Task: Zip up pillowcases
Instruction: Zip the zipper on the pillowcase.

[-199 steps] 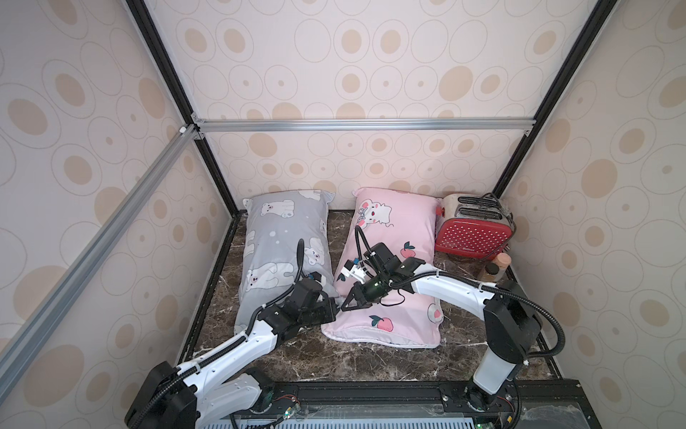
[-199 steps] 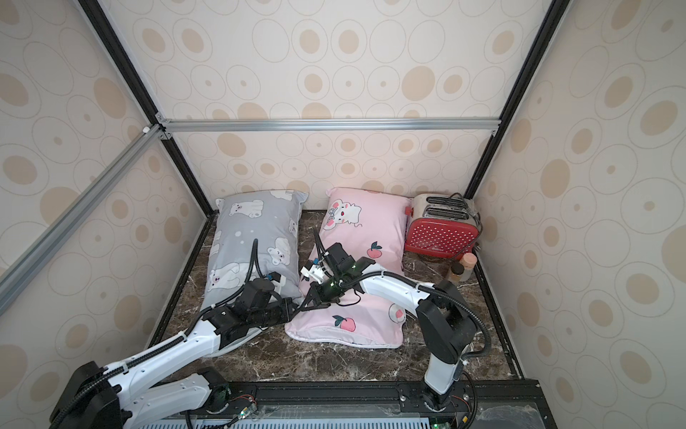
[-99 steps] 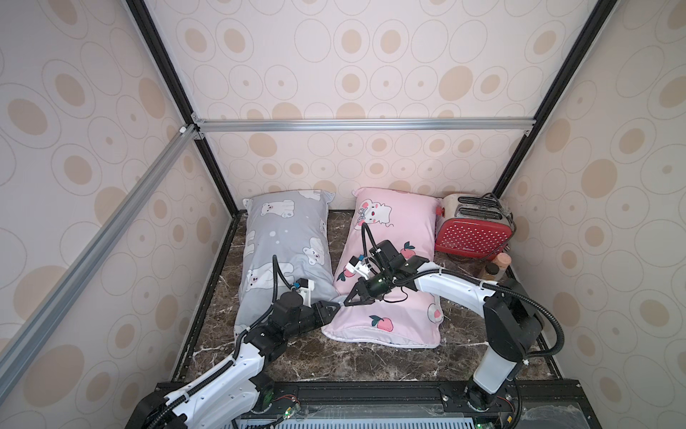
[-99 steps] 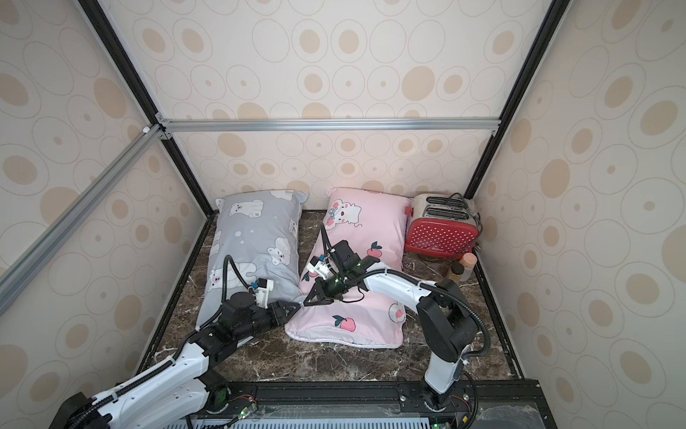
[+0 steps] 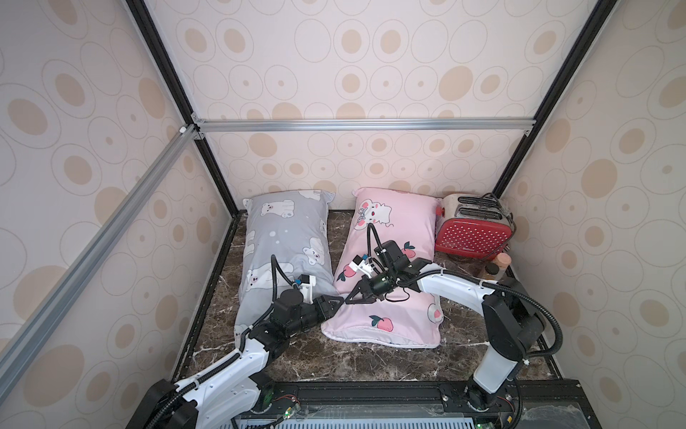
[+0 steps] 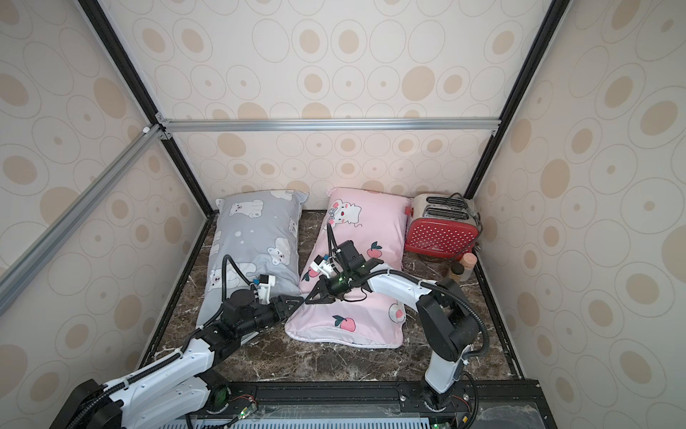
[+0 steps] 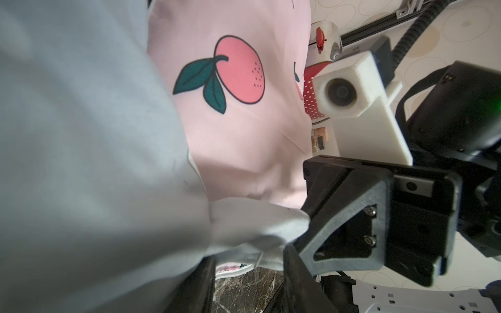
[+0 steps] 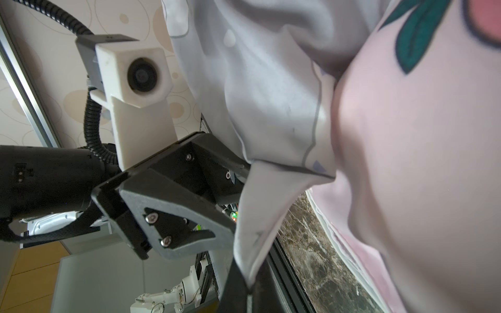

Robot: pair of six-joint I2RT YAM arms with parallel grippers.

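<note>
The grey pillowcase (image 5: 282,237) lay on the marble desk (image 5: 334,364) at the robot's left. Its long axis ran from the robot toward the back wall. The pink pillowcase (image 5: 397,230) lay just beside it on the right, roughly parallel, with a red dotted toaster (image 5: 469,237) beyond. The grey pillowcase's near right corner was drawn out over the gap between the two and rested against the pink one's flank.

The right end effector (image 8: 245,287) was clenched on that corner. In its wrist view the grey cloth tapered to a point pinched between its fingers.

The left end effector (image 7: 248,260) met it almost tip to tip in both top views. It was released, its jaws standing apart. In its own wrist view a fold of the grey edge lay between the jaws and did not look gripped.

No zipper slider could be made out in any view. The zipper probably sat along the near short end, which ran from the held corner toward the robot's left, crosswise to the pillow's long axis. The left arm was nearer to that edge. The coming move likely turned on the left end effector finding the pull there while the right one held the corner taut.
</note>
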